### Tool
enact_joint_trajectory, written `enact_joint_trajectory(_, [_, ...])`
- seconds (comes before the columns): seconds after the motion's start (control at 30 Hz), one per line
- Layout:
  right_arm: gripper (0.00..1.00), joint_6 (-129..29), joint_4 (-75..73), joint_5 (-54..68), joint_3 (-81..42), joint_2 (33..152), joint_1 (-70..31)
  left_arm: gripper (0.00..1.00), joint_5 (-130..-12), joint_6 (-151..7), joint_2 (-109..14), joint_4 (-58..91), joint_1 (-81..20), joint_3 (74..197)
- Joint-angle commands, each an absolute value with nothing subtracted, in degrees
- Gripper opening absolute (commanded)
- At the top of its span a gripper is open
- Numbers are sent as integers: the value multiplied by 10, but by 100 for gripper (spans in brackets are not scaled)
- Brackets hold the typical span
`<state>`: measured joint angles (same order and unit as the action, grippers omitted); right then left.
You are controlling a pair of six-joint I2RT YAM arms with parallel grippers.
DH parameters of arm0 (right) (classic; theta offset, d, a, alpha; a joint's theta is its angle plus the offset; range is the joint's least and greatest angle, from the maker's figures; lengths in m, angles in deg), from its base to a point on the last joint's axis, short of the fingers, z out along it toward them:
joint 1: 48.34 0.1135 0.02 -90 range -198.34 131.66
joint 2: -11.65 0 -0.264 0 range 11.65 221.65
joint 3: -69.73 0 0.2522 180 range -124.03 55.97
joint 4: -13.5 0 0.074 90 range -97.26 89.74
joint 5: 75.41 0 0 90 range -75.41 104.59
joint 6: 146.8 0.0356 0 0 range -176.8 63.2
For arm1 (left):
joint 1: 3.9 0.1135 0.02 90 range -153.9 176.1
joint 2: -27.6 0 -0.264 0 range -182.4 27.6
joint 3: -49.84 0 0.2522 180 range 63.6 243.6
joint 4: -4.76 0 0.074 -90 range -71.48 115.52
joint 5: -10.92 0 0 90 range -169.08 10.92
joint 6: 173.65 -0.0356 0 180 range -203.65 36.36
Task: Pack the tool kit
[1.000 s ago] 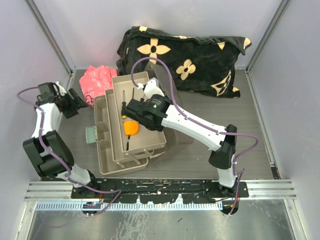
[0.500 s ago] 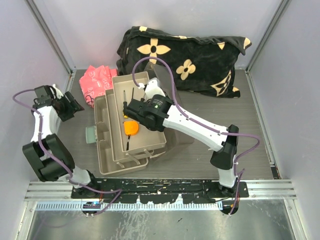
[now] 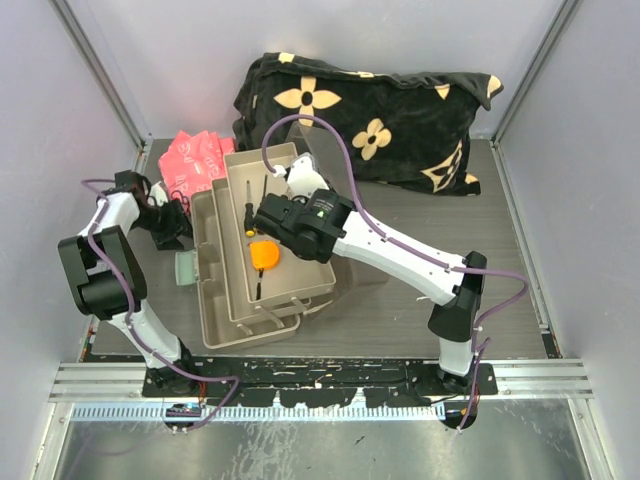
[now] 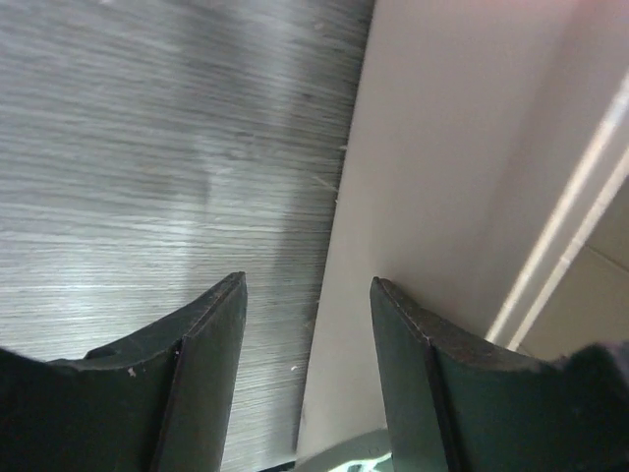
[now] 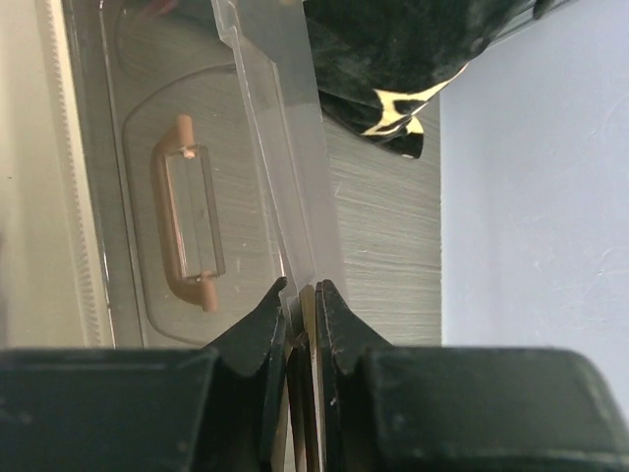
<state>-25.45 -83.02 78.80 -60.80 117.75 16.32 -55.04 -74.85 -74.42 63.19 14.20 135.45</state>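
Note:
The tool kit's toolbox [image 3: 215, 300] lies open mid-table, its beige trays fanned out. An orange tape measure [image 3: 263, 255] and a yellow-handled screwdriver [image 3: 247, 210] lie in the upper tray. My right gripper [image 3: 296, 190] is above the trays; the right wrist view shows that gripper [image 5: 303, 287] shut on the edge of the translucent lid [image 5: 265, 147], whose cream handle [image 5: 187, 211] shows through. My left gripper [image 3: 180, 232] is at the box's left side. In its wrist view the left gripper [image 4: 308, 280] stands open, with both fingers outside the beige wall [image 4: 442, 177].
A black flower-patterned blanket [image 3: 370, 115] fills the back of the table behind the box. A red packet [image 3: 195, 160] lies at the back left, just beyond the trays. Grey walls close in both sides, and a metal rail runs along the near edge.
My left arm has swung in from the far left to the toolbox's left wall, and its jaws have narrowed a little. The right gripper keeps its hold on the lid, almost unmoved.

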Motion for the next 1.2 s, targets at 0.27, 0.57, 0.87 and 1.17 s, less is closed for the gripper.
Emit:
enact_joint_trajectory(0.27, [1, -352, -608, 843, -714, 1175, 170, 56, -470, -672, -791, 636, 14, 1473])
enact_joint_trajectory(0.57, [1, -379, -600, 864, -784, 1285, 217, 55, -475, -612, -846, 600, -20, 1503])
enact_joint_trajectory(0.87, [81, -631, -295, 1027, -697, 1372, 338, 55, -477, -597, -865, 585, -33, 1518])
enact_joint_trajectory(1.17, [91, -1440, 813, 1047, -575, 1354, 423, 55, -452, -599, -838, 566, -6, 1498])
